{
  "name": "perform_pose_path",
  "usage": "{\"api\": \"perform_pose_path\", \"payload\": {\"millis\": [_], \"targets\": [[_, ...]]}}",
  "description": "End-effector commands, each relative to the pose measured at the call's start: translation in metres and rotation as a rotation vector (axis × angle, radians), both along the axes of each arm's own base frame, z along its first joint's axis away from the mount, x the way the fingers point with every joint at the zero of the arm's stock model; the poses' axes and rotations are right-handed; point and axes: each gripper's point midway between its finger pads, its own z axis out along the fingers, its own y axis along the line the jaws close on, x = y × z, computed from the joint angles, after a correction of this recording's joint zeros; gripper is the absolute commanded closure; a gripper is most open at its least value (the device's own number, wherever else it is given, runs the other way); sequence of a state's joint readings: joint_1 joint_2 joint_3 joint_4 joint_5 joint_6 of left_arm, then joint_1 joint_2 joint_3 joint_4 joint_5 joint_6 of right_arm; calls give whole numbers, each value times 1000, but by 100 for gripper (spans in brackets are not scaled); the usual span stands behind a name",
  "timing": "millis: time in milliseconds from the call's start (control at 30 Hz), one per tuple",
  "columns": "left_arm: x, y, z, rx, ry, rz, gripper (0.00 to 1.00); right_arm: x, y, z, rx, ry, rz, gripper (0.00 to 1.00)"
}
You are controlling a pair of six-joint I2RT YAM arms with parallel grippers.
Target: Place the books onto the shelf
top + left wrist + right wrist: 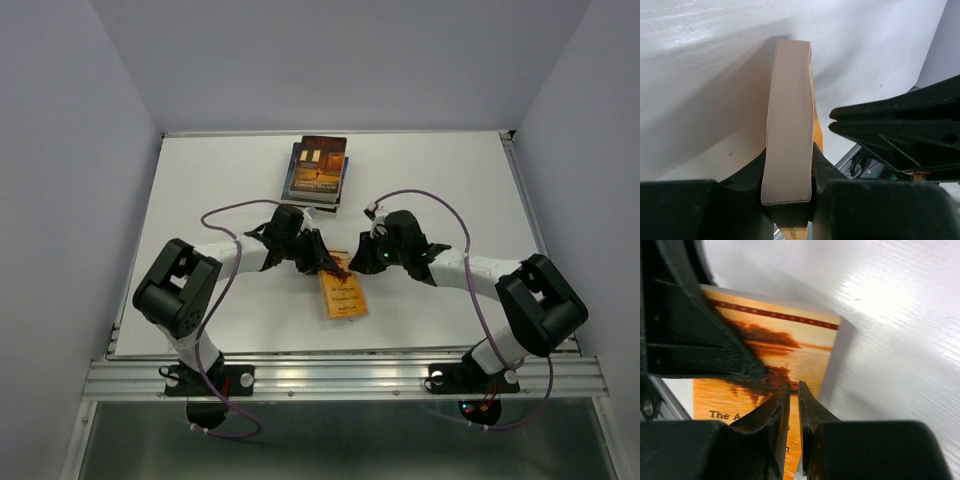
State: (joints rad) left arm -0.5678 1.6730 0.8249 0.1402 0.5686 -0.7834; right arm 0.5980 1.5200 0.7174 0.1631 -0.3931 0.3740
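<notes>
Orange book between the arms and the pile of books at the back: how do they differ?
The orange book is single; the pile is several stacked. The left fingers clamp the orange book; nothing touches the pile. The orange book's cover is bright orange; the pile's top cover is dark. Both show picture covers facing up.

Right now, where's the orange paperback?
Top view, table centre, towards the near edge: the orange paperback book is clamped in the left claw, with the stack of dark-covered books farther back.
</notes>
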Motion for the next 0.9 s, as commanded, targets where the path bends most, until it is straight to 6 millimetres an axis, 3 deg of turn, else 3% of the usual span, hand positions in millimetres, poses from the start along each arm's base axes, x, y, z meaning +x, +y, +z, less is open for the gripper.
{"api": "perform_pose_path", "payload": {"millis": [0,33,167,267,400,567,600,700,733,767,867], "targets": [[17,4,32,16,-110,41,95,21,-9,10,-32,-38,-131,82],[18,9,36,26,-127,54,100,22,-13,7,-49,-35,-155,82],[21,9,50,14,-193,34,100,24,-18,12,-53,-44,-190,82],[27,3,78,-14,-336,-58,100,34,-39,22,-81,-68,-298,82],[36,-6,155,-70,-649,-215,100,40,-68,41,-121,-137,-393,82],[66,5,225,32,-927,-217,100,46,-101,50,-184,-174,-506,81],[73,4,250,35,-980,-216,100,46,-105,48,-200,-167,-519,82],[96,-1,251,69,-968,-280,100,48,-111,49,-211,-161,-550,82],[102,-1,269,89,-1001,-302,100,49,-113,49,-212,-161,-566,82],[117,-2,257,94,-972,-320,100,50,-114,48,-214,-159,-581,81],[150,-3,248,100,-930,-360,100,53,-116,48,-215,-156,-606,81]]}}
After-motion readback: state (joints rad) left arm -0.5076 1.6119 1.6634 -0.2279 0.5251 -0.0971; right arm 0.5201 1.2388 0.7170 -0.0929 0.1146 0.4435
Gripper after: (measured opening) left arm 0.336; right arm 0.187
